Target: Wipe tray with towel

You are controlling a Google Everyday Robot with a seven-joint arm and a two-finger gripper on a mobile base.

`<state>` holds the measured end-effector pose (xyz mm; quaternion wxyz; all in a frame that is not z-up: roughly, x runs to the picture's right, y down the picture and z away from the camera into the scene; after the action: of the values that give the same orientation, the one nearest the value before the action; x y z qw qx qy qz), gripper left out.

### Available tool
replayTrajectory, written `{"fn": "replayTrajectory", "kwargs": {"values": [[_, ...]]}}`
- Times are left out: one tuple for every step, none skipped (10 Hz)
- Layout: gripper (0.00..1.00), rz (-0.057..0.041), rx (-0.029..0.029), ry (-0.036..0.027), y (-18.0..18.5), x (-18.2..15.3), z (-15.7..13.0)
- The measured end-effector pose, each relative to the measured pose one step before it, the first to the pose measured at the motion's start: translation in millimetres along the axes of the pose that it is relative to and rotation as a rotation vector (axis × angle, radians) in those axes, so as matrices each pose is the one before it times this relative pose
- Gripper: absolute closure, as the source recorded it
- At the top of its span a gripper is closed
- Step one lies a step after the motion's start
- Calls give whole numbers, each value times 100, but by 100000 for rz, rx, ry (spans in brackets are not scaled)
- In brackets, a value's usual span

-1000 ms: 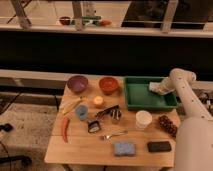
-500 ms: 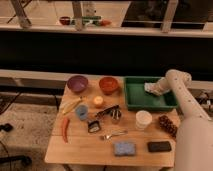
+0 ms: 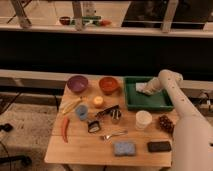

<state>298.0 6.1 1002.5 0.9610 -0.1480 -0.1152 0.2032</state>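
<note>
A green tray [image 3: 148, 102] sits at the back right of the wooden table [image 3: 95, 147]. A crumpled white towel [image 3: 142, 88] lies inside the tray near its back left. My white arm reaches in from the right and bends down into the tray. My gripper [image 3: 148, 90] is at the towel, pressed down on it or just beside it inside the tray. The towel and the arm hide the gripper's tip.
On the table: a purple bowl [image 3: 77, 83], an orange bowl [image 3: 108, 84], bananas [image 3: 71, 105], an orange [image 3: 98, 101], a blue cup [image 3: 81, 112], a red chilli [image 3: 65, 129], a white cup [image 3: 143, 120], grapes [image 3: 165, 123], a blue sponge [image 3: 124, 148], a black block [image 3: 159, 146], and metal utensils [image 3: 111, 114].
The gripper and the towel have moved left inside the tray, from its right part toward its back left. Nothing else on the table has moved.
</note>
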Motion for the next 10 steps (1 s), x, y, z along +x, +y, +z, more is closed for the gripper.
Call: {"fn": "replayTrajectory", "kwargs": {"values": [[96, -1260, -715, -1447, 222, -877, 60], [96, -1230, -901, -1075, 372, -864, 38], [96, -1185, -966, -488, 696, -420, -295], [96, -380, -714, 455, 917, 223, -660], [96, -603, -1292, 371, 1487, -113, -817], [96, -643, -1168, 10, 1228, -450, -588], [96, -224, -865, 54, 969, -115, -527], [96, 351, -1039, -147, 1344, 80, -847], [96, 120, -654, -521, 847, -213, -449], [96, 360, -274, -212, 374, -117, -182]]}}
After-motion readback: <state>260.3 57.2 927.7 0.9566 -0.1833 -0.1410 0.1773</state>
